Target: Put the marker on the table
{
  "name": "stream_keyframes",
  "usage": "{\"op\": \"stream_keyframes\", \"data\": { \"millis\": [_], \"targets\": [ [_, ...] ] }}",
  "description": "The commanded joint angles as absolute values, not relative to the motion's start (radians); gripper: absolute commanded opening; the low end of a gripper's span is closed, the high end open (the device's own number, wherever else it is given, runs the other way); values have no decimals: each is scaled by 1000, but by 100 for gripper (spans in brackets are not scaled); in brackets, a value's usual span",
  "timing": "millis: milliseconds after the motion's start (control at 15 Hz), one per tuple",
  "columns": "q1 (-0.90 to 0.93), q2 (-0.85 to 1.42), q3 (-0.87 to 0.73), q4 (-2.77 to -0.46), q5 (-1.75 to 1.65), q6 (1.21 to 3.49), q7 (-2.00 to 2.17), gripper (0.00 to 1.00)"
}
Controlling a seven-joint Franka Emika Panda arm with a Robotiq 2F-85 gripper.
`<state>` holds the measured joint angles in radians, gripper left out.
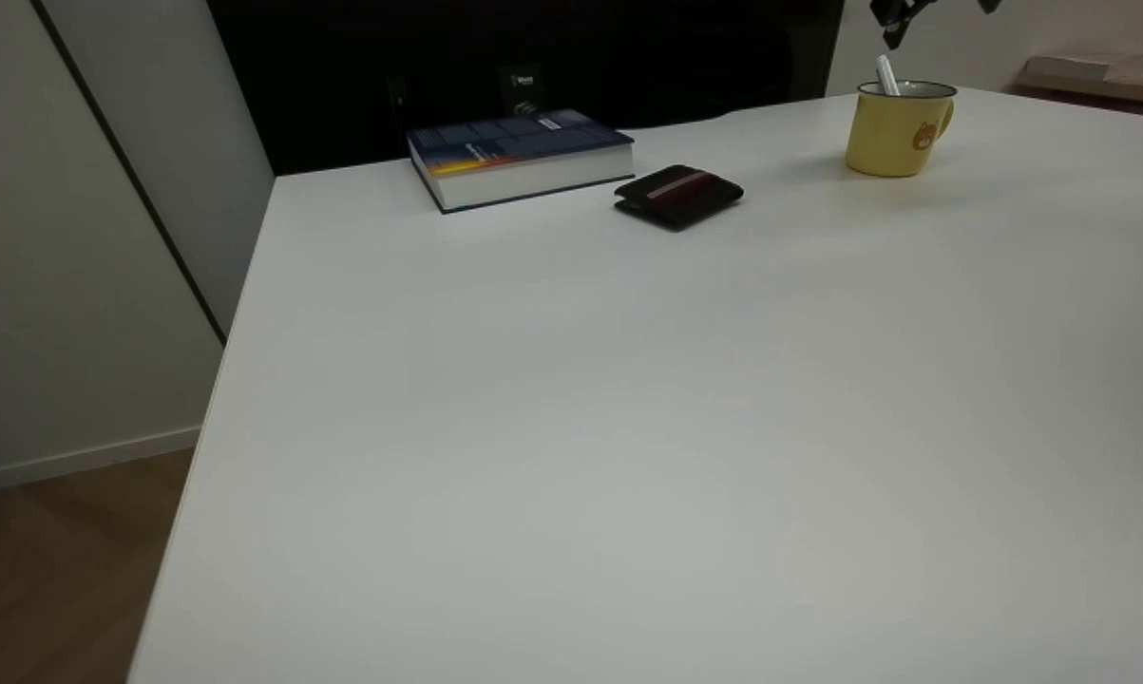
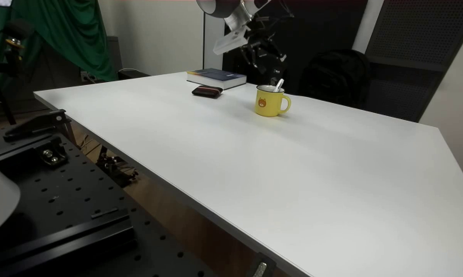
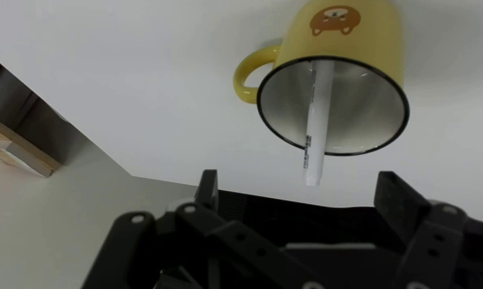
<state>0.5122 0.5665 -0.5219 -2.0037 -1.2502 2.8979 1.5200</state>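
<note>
A slim white marker (image 1: 886, 76) leans inside a yellow mug (image 1: 889, 138), its upper end sticking out above the rim and its lower end hidden in the mug. The marker (image 2: 279, 85) and mug (image 2: 268, 102) also show in an exterior view. The mug stands upright on the white table (image 1: 533, 427). In the wrist view my gripper (image 3: 297, 180) is open and empty, its fingers wide apart. The free end of the marker (image 3: 319, 116) points toward the space between the fingers, with no contact visible. In an exterior view my gripper (image 2: 273, 64) hangs above the mug.
A dark wallet (image 1: 678, 197) and a thick blue book (image 1: 523, 157) lie on the table near the mug's side. A dark backpack (image 2: 335, 77) stands behind the table edge. The mug's handle (image 3: 251, 76) juts out to one side in the wrist view.
</note>
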Motion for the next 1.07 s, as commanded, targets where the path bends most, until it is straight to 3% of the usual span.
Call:
{"op": "stream_keyframes", "data": {
  "millis": [0,1000],
  "targets": [
    [557,600,-578,-1949,-1337,2875,1645,100],
    [497,669,-569,-1842,-1615,2891,2038,100]
  ]
}}
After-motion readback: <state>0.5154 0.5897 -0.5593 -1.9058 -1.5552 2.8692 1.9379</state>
